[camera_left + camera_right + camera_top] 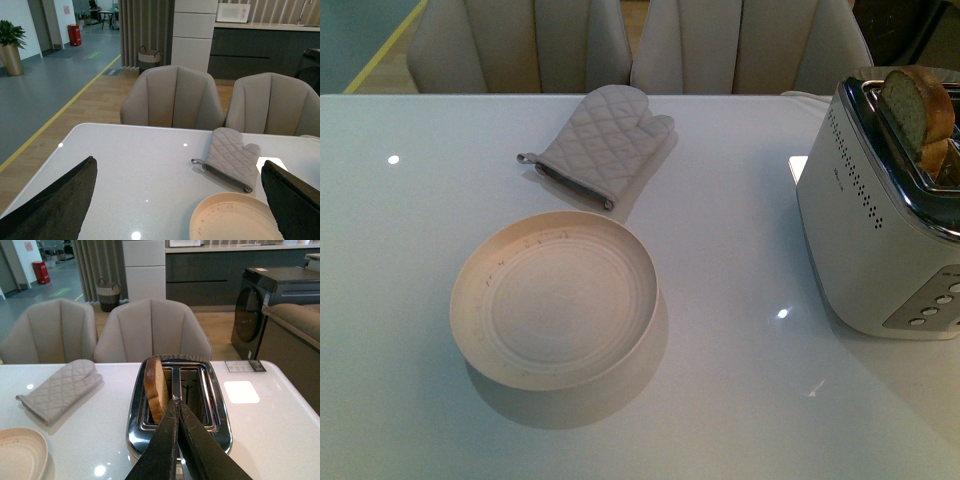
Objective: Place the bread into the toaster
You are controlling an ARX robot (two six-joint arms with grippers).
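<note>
1. Bread [918, 112] (tan, speckled crumb, brown crust) upright in slot of boxy off-white toaster [865, 230], chrome top.
2. Right end effector [176, 412] clenched, empty, short of toaster; left end effector [180, 200] spread wide.
3. Quilted mitt [603, 142], round cream plate [552, 298] on glossy surface [400, 300].

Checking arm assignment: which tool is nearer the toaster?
Right. Right tool is held short of the toaster; left tool is short of the plate, off to the side.

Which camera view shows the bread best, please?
The right wrist view: it looks down on the toaster and shows the bread standing in one slot, its top sticking out. The front view shows the bread only at the picture's edge, partly cut off. The left wrist view does not show it.
</note>
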